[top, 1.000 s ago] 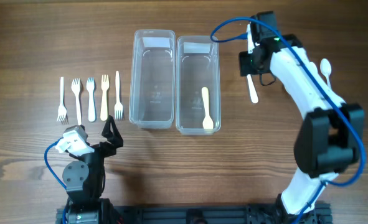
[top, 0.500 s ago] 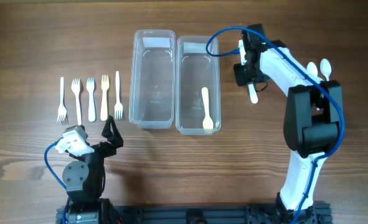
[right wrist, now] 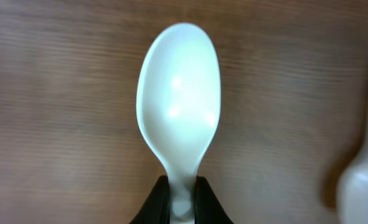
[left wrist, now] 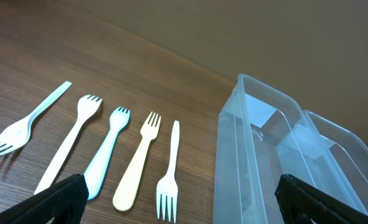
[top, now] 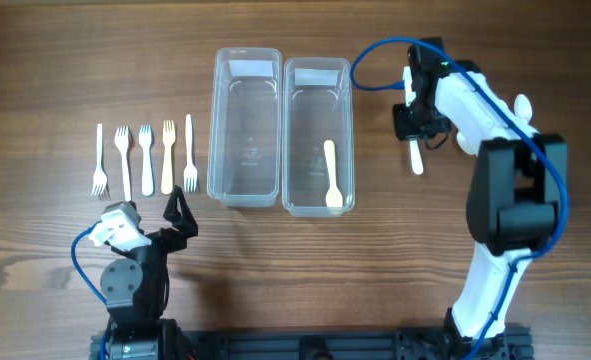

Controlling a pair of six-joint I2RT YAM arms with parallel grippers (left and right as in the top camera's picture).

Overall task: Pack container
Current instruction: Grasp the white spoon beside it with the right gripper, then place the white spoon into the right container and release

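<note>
Two clear containers stand side by side: the left one [top: 244, 125] is empty, the right one [top: 318, 135] holds a cream spoon [top: 331, 175]. My right gripper [top: 416, 122] is shut on a white spoon [top: 416, 155], held above the table just right of the right container; the wrist view shows its bowl [right wrist: 179, 93] pinched at the neck. Several forks [top: 143, 158] lie in a row left of the containers, also in the left wrist view [left wrist: 118, 155]. My left gripper [top: 180, 215] is open and empty near the front, below the forks.
Another white spoon [top: 522, 108] lies at the far right, partly behind the right arm. The left container's near wall [left wrist: 258, 162] fills the right of the left wrist view.
My right gripper has moved, first left toward the right container, then shut on the white spoon and moved back right and slightly nearer. The left arm has not moved.
</note>
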